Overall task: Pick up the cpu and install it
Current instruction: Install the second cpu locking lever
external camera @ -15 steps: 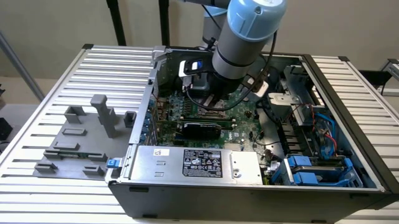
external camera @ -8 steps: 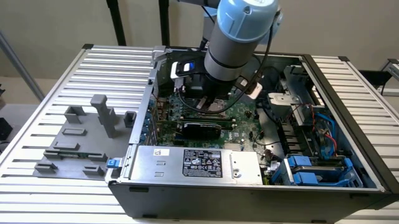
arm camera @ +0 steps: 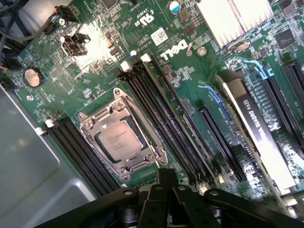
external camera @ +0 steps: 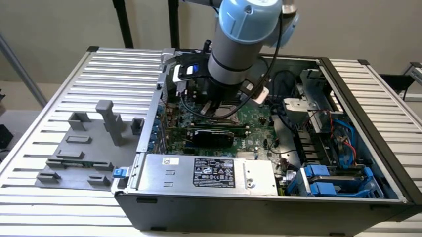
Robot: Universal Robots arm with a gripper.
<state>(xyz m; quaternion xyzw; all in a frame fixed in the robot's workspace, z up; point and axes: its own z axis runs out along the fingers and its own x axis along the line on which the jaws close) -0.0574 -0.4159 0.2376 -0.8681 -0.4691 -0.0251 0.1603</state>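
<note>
The cpu is a small square chip with a pale metal top. It lies flat in the silver socket frame on the green motherboard, inside the open computer case. My gripper hangs just above the board beside the socket, apart from the chip. Its dark fingers are shut together with nothing between them. In the exterior view the arm reaches down into the case, and the gripper hovers over the middle of the board.
Black memory slots run on both sides of the socket. A graphics card and a finned heat sink lie further along. A silver labelled power supply, blue drive caddies and cables crowd the case. Grey fixture blocks stand outside.
</note>
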